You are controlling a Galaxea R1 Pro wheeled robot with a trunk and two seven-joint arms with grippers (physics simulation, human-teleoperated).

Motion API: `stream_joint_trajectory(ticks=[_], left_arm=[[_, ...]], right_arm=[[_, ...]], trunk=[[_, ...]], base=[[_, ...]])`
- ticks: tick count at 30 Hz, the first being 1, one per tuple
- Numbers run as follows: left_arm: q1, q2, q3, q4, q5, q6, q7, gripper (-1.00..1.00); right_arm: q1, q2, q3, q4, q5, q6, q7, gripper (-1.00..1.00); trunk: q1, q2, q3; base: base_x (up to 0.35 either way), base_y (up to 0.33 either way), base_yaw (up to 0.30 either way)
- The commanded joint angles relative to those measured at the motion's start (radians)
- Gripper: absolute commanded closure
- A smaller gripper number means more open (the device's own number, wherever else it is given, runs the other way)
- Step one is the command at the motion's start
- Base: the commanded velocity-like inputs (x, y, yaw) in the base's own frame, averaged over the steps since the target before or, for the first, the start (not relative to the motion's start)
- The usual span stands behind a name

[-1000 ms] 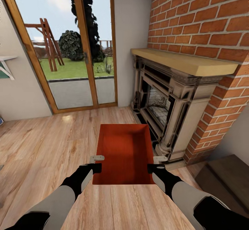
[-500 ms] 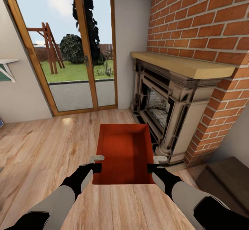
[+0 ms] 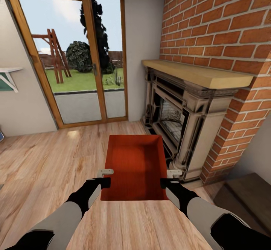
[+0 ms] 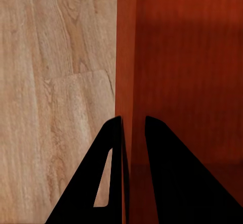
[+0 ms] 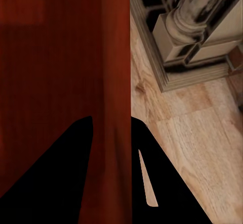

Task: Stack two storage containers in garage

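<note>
Hanging in mid-air between the two arms, above the wood-plank floor [image 3: 49, 167] of the living room: one orange-red storage container [image 3: 136, 165], open top up, long axis pointing away from the robot toward the glass doors [image 3: 81, 60]. Empty inside, finely ribbed bottom in plain sight. Pinched on its left long wall by the left gripper [image 3: 105, 177], near the end closest to the robot; in the left wrist view, one dark finger outside the thin wall and one inside, left gripper [image 4: 132, 128] clamped on that wall, storage container [image 4: 187, 72] beside plank flooring [image 4: 55, 82]. Pinched likewise on its right long wall by the right gripper [image 3: 171, 178]; in the right wrist view, right gripper [image 5: 112, 120] closed across the wall, storage container [image 5: 55, 57] on one side, flooring [image 5: 197, 133] and a fireplace column base [image 5: 195, 37] on the other. Just to the right of the container: a carved stone fireplace [image 3: 180, 118] with a pale wooden mantel [image 3: 199, 73], set in a red brick wall [image 3: 222, 20]. Lower right: a dark low cabinet [image 3: 244, 197]. Beyond the doors: lawn, a shrub and a wooden swing frame [image 3: 52, 54]. Far left: a white wall shelf [image 3: 8, 75].
</note>
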Motion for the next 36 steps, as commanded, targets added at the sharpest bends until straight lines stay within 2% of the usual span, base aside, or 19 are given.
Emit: stream_joint_trajectory(ticks=[1, 36], left_arm=[[0.0, 0.0, 0.006, 0.001, 0.017, 0.006, 0.008, 1.0], [0.0, 0.0, 0.004, 0.003, 0.017, 0.006, 0.008, 1.0]], right_arm=[[-0.001, 0.0, 0.016, -0.009, 0.006, 0.003, 0.017, 1.0], [-0.001, 0.0, 0.016, -0.009, 0.006, 0.003, 0.018, 1.0]], trunk=[[0.0, -0.001, 0.0], [0.0, -0.001, 0.055]], base=[[0.0, 0.0, 0.0], [0.0, 0.0, 0.0]])
